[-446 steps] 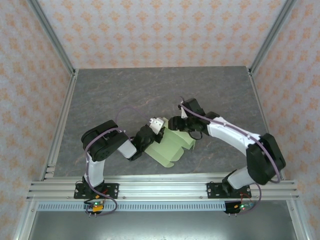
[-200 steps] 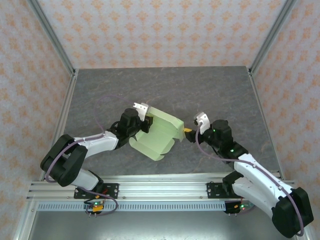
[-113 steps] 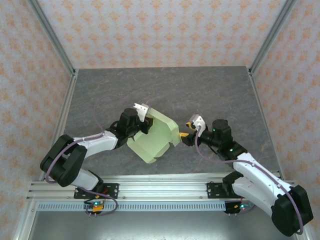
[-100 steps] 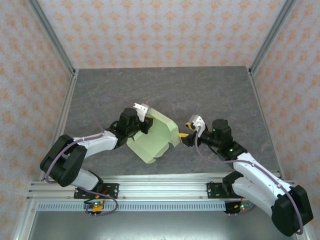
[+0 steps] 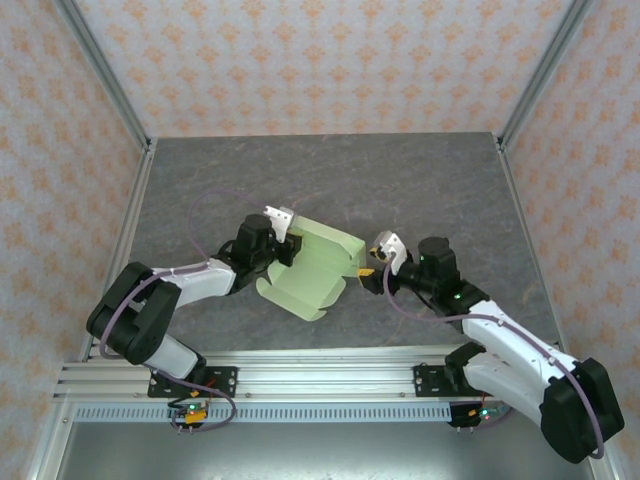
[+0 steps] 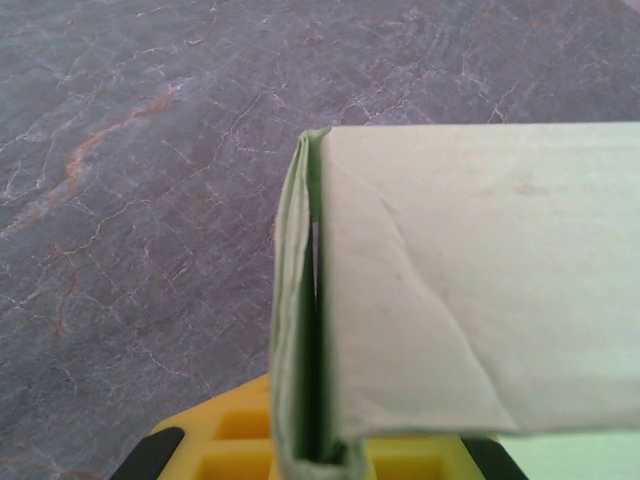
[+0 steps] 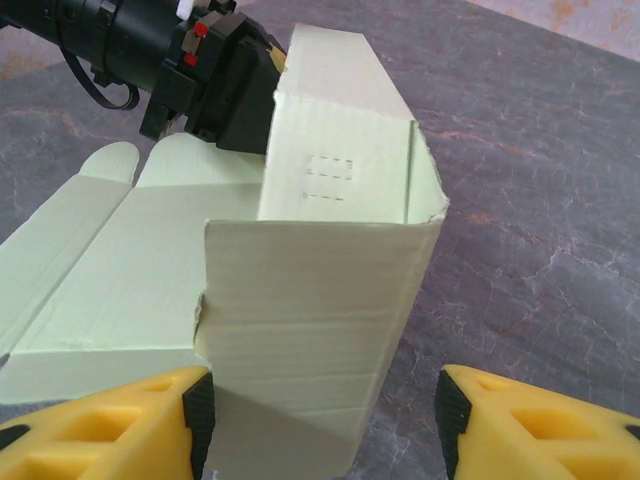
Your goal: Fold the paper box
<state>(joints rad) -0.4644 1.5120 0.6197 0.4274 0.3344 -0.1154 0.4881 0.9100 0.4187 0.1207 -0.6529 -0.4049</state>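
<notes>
the fold looks about midway: the paper box (image 5: 318,268) lies near the middle of the desk (image 5: 430,180), partly flat with its rounded tabs toward 7 o'clock and partly raised into a wall along its 1 o'clock side. the left pincer (image 5: 283,243) has the box by its 10 o'clock corner. in the left wrist view its jaws are closed right down on a doubled layer of card, which runs into the narrow slot between the yellow fingers (image 6: 235,445). the right pincer (image 5: 366,263) sits at the box's 3 o'clock edge, jaws well apart and holding nothing. in the right wrist view an upright panel of the box stands in the gap between its yellow fingers (image 7: 120,420). the finger at 7 o'clock is just beside or touching the panel's lower edge, i cannot tell which, and the one at 5 o'clock is apart from it. the next move probably calls for the right pincer to close on that panel, or push it toward 9 o'clock, so the wall creases square while the left pincer anchors the corner. the thin card could buckle if nipped off the crease.
</notes>
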